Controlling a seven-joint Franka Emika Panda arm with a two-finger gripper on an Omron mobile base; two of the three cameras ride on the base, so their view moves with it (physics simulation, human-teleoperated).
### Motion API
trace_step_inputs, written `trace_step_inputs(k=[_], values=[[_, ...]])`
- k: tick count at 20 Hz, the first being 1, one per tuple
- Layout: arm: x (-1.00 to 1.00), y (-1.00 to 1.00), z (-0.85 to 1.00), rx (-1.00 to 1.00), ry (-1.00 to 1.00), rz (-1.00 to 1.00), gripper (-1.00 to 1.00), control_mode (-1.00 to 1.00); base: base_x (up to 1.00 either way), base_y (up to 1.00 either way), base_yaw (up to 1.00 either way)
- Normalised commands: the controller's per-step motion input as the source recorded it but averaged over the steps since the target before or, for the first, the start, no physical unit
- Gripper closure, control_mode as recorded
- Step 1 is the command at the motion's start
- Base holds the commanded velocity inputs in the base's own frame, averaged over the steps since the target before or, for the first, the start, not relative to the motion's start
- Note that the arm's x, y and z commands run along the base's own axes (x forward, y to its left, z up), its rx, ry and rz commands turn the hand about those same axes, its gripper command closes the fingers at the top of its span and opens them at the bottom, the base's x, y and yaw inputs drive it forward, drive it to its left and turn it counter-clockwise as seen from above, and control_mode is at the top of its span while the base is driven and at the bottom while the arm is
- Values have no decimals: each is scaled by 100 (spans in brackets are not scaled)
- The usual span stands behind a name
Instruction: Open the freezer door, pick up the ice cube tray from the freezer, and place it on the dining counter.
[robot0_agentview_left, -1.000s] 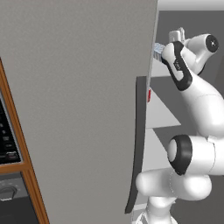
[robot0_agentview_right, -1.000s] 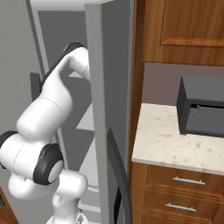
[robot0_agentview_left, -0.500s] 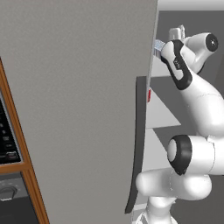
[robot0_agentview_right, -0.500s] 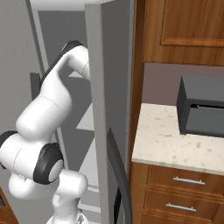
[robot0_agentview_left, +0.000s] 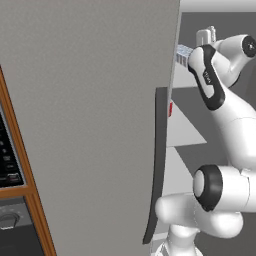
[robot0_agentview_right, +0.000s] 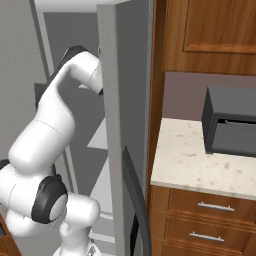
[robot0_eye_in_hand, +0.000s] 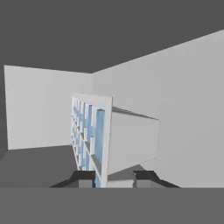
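No writing readable anywhere. Reached high into the freezer (robot0_agentview_left: 200, 125) past the open door (robot0_agentview_left: 90, 125), elbow bent. Gripper (robot0_eye_in_hand: 113, 178) clamped narrow on the tray (robot0_eye_in_hand: 94, 135), held roughly level inside above a pale shelf.

Rendered home kitchen. Tall grey freezer (robot0_agentview_right: 65, 55) stands open, freezer door (robot0_agentview_left: 90, 125) swung out; wood cabinetry (robot0_agentview_right: 205, 30), drawers (robot0_agentview_right: 210, 220), speckled stone surface (robot0_agentview_right: 195, 165) bearing dark boxy appliance (robot0_agentview_right: 232, 122); oven panel (robot0_agentview_left: 7, 165) in wood frame.

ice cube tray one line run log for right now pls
door: freezer door open | pincer: shut on ice cube tray | location: inside freezer
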Motion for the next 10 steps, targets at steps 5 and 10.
trace_step_inputs(k=[5,10], values=[[-68,17,0,0,-2,-3,100,-100,0,0,0],[-71,17,0,0,-3,-4,100,-100,0,0,0]])
